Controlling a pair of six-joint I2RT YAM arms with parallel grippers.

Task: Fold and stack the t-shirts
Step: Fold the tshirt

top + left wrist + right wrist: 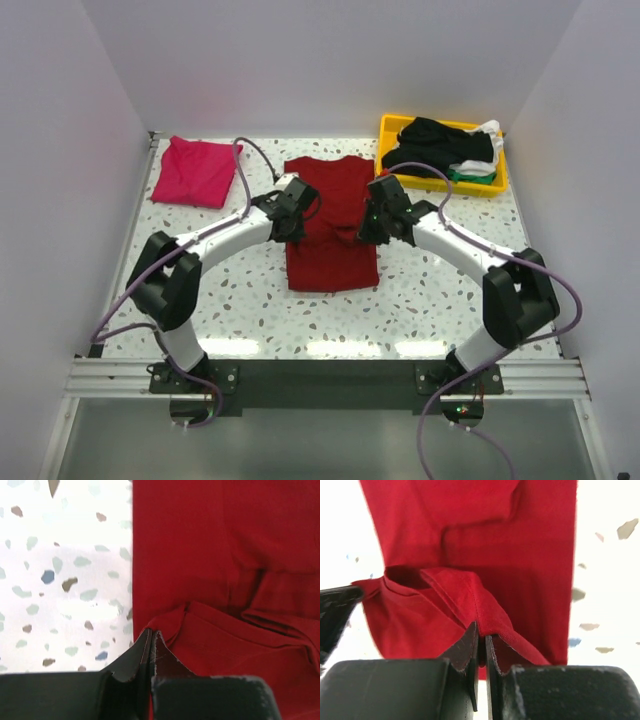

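Observation:
A dark red t-shirt (332, 255) lies in the middle of the table, its lower part lifted and partly doubled over. My left gripper (290, 215) is shut on the shirt's left edge, and in the left wrist view the cloth (225, 580) bunches at the closed tips of that gripper (151, 631). On the right edge, my right gripper (375, 222) is shut on a hemmed fold. The right wrist view shows the red cloth (470, 540) pinched in the gripper (481, 627). A folded magenta-pink t-shirt (195, 170) rests at the far left.
A yellow tray (388, 128) at the back right holds a black shirt (440, 140) with white (490, 128) and green (470, 176) cloth under it. White walls close in the speckled table (240, 300) on three sides.

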